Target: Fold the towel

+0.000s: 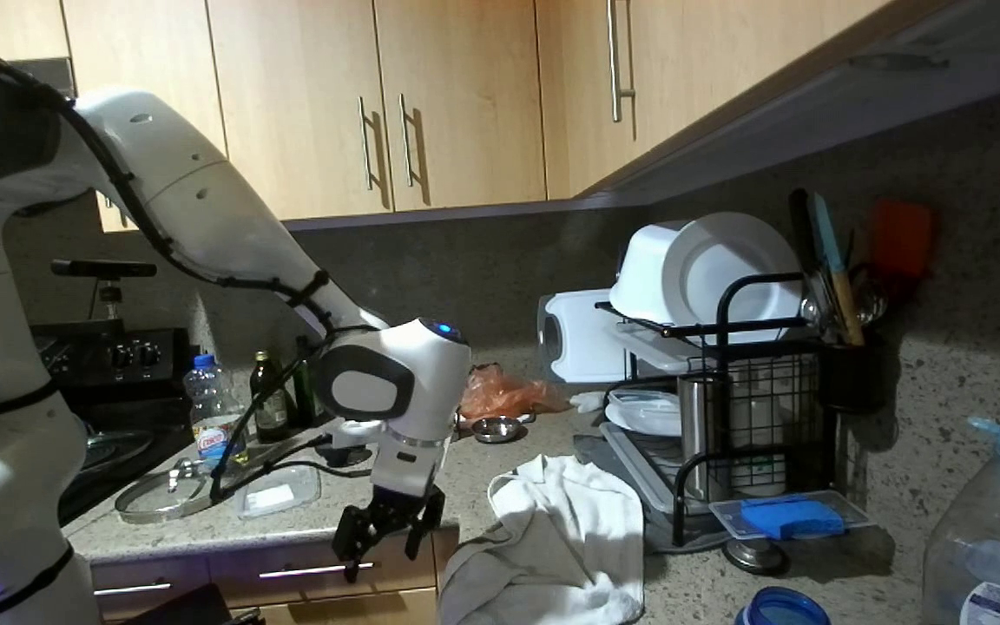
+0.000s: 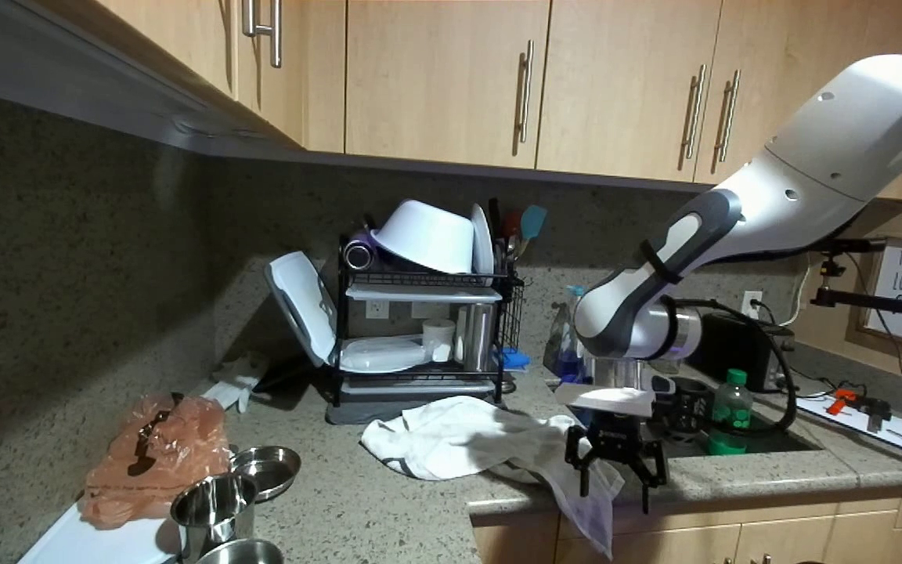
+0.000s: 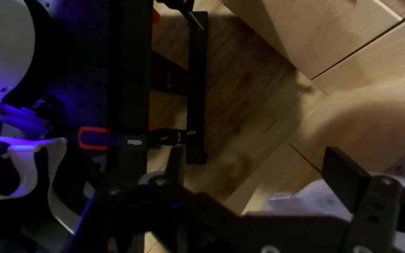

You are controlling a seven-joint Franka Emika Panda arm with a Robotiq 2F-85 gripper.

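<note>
Hanging tips-down beyond the edge of the table (image 2: 349, 501), the jaws of the robot arm (image 1: 213, 204) are spread wide and hold nothing. The white towel (image 2: 451, 439) lies rumpled on the table just beside the black dish rack (image 1: 722, 328), one end drooping over the edge near the jaws; an exterior view shows a gap between the two. On the rack's upper tier sit a tilted white bowl (image 2: 423, 235) and a white plate (image 1: 730, 252) standing on edge. Below are a metal tumbler (image 2: 480, 337) and a white cup (image 2: 438, 341). A white cutting board (image 2: 302, 305) leans at one end of the rack; at the opposite end a blue sponge (image 1: 795, 518) rests on a clear tray (image 1: 854, 510). In an exterior view, a crumpled orange plastic bag (image 2: 185, 442) lies near a shallow metal bowl (image 2: 267, 470) and a metal cup (image 2: 216, 529). A blue-capped clear bottle (image 1: 213, 408) and a dark glass bottle (image 1: 270, 404) stand farther along the table, with a round glass lid (image 1: 157, 492) lying near them. In an exterior view a green-capped bottle (image 2: 729, 415) stands beyond the jaws. The wrist view looks past the jaws to a wood floor (image 3: 248, 116) and wooden cabinet fronts (image 3: 329, 35).
</note>
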